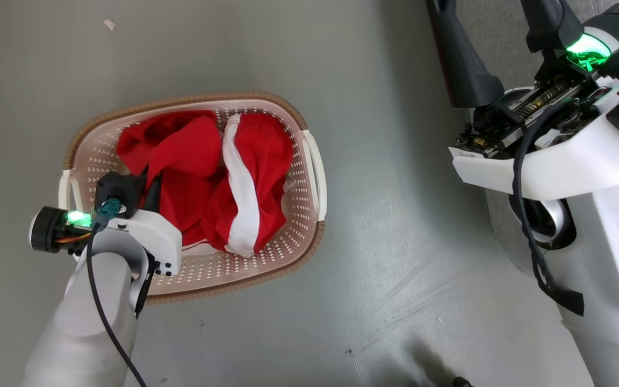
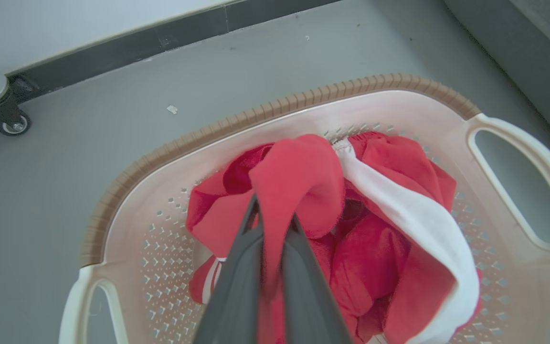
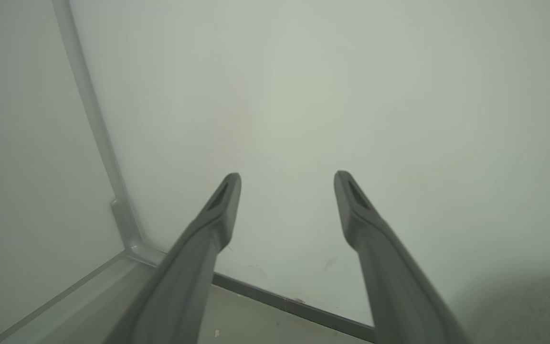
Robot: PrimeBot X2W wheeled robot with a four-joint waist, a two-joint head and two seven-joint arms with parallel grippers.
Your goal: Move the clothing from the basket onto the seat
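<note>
The cream basket (image 1: pixel 304 236) with a brown rim stands on the grey floor, left of centre in the head view. Red clothing (image 1: pixel 191 156) with a broad white stripe lies bunched inside it. My left gripper (image 2: pixel 275 217) reaches down into the basket (image 2: pixel 447 110) and is shut on a raised fold of the red clothing (image 2: pixel 299 177). My right gripper (image 3: pixel 287 180) is open and holds nothing, facing a pale wall. One of its dark fingers (image 1: pixel 465 59) rises at the head view's upper right. A corner of the light grey woven seat (image 3: pixel 547 310) shows beside it.
A caster wheel (image 2: pixel 12 125) and a dark baseboard (image 2: pixel 160 38) lie beyond the basket along the wall. A small white scrap (image 1: pixel 109 24) lies on the grey floor (image 1: pixel 395 242), which spreads between the basket and my right arm.
</note>
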